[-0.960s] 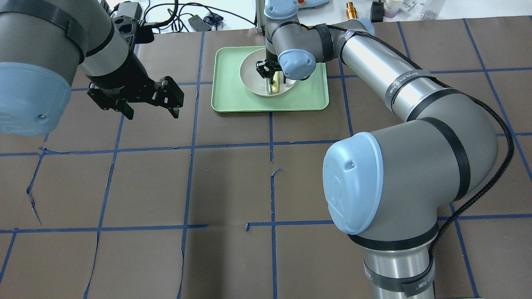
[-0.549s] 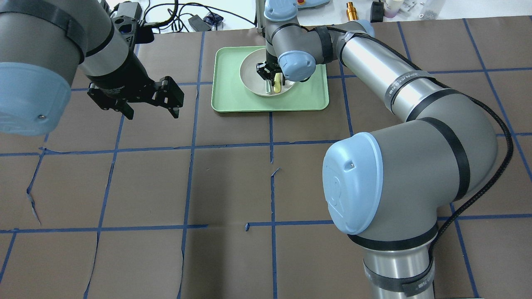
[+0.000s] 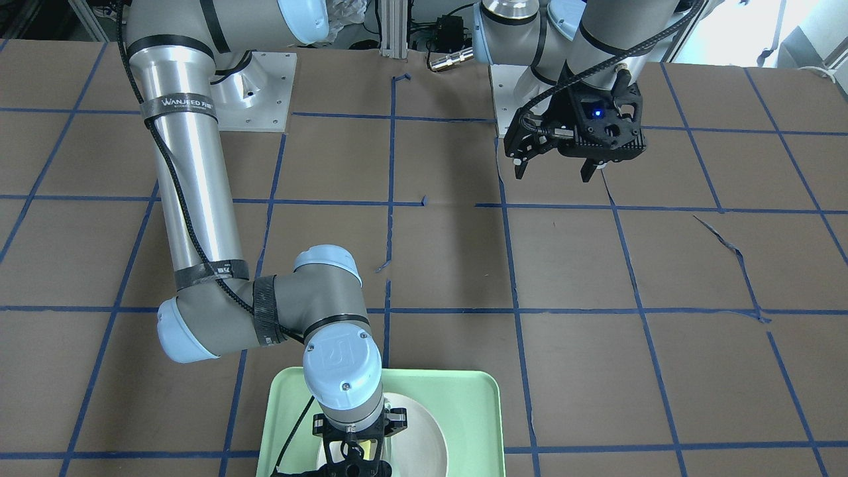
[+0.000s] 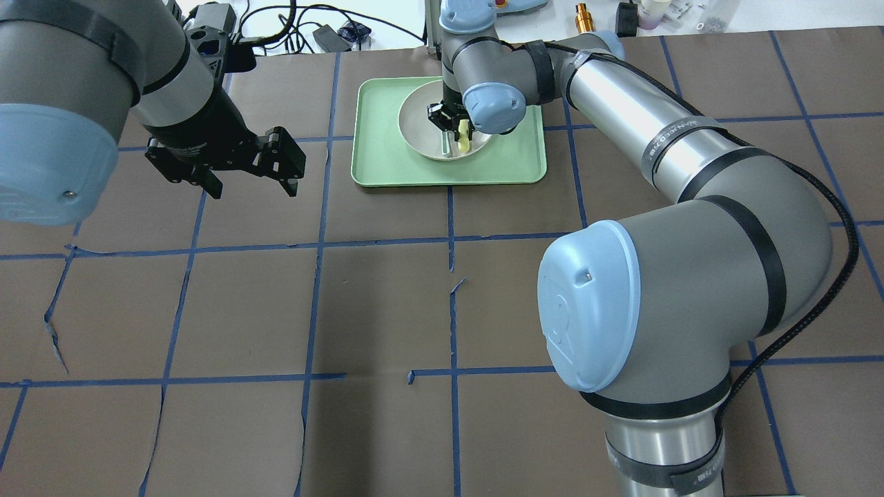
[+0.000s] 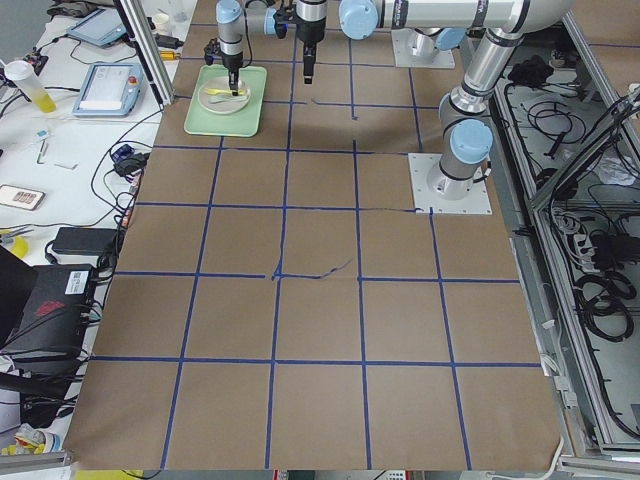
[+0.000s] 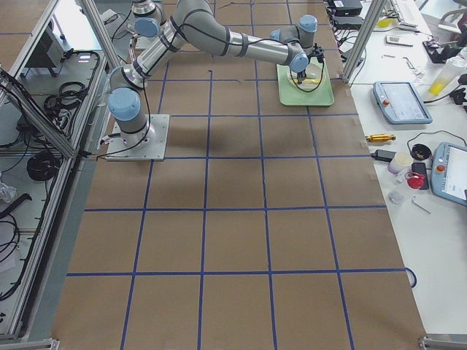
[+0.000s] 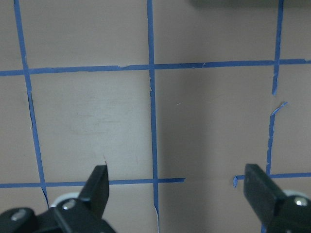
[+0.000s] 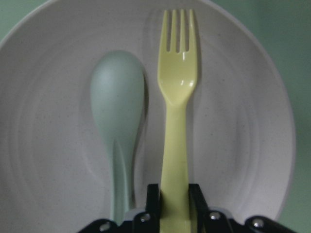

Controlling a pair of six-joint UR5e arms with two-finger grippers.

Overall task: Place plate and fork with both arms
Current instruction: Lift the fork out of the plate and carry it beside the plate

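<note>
Front view: left gripper (image 3: pixel 554 171), upper right, jaws spread, empty; tray (image 3: pixel 464 411) at bottom centre.
Overhead: plate (image 4: pixel 414 131) in tray, top centre; right gripper (image 4: pixel 450 126) over it, by far the nearer.
Right wrist: jaws pinch fork (image 8: pixel 177 97) at handle end, over plate; long axis runs straight away, tines at frame top; spoon (image 8: pixel 116 102) parallel, just left.

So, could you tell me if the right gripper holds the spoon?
No, the right gripper is shut on the yellow fork, with the spoon lying beside it.
</note>
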